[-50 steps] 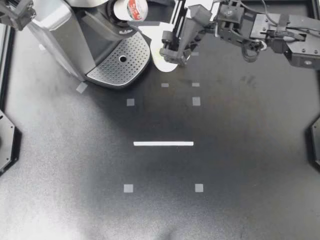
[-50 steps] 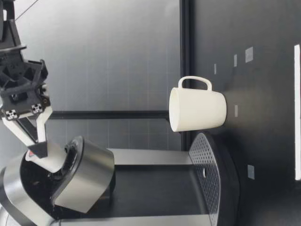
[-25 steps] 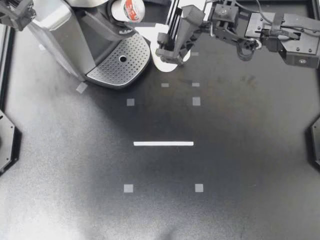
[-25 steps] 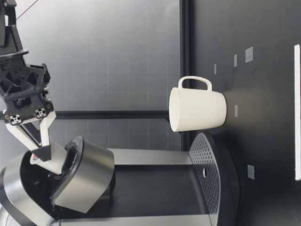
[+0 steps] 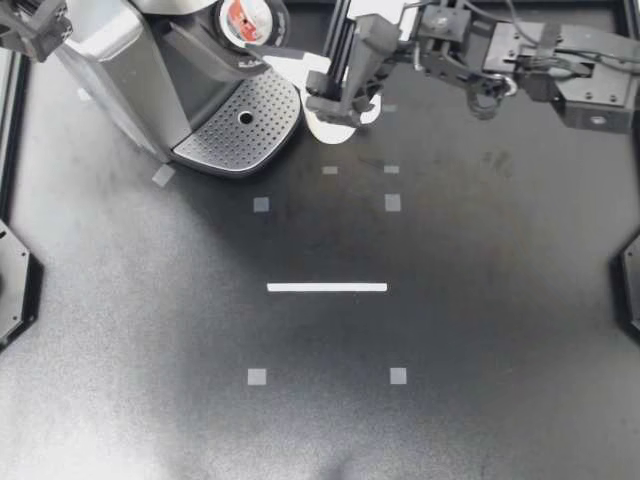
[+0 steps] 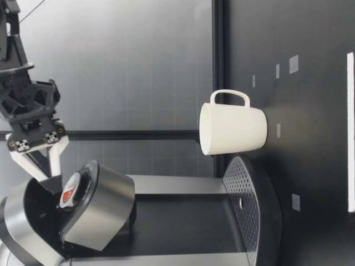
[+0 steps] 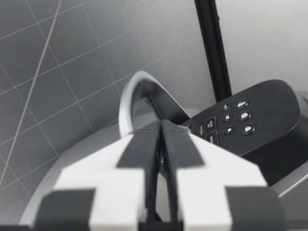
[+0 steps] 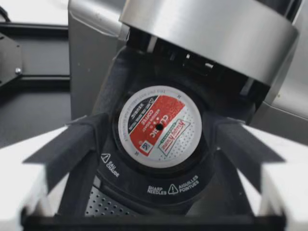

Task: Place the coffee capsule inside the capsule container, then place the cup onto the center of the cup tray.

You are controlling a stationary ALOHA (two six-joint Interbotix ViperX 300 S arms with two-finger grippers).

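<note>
Top view: right gripper (image 5: 272, 35) reaches in over the open machine (image 5: 120, 60). The capsule (image 5: 243, 17) sits in the container at the machine's top. The cup (image 5: 325, 128) stands on the table just beside the tray (image 5: 245, 125), not on it, and is partly hidden under the right arm. Left gripper (image 5: 30, 25) is at the machine's far side, well apart from the capsule.

Low view: capsule (image 6: 70, 189) lies tilted in the container under the raised lid (image 6: 102, 205). Right gripper (image 6: 47, 176) hangs just above it, fingers spread. Cup (image 6: 233, 128) is upright on the table, beside the tray (image 6: 249, 205).

Left wrist view: left gripper (image 7: 161, 139) has its fingers pressed together with nothing between them; the machine's button panel (image 7: 245, 120) lies ahead.

Right wrist view: right gripper (image 8: 159, 122) is spread wide. Capsule (image 8: 159, 126) is seated in the container between the fingers (image 8: 62, 149), touched by neither.
</note>
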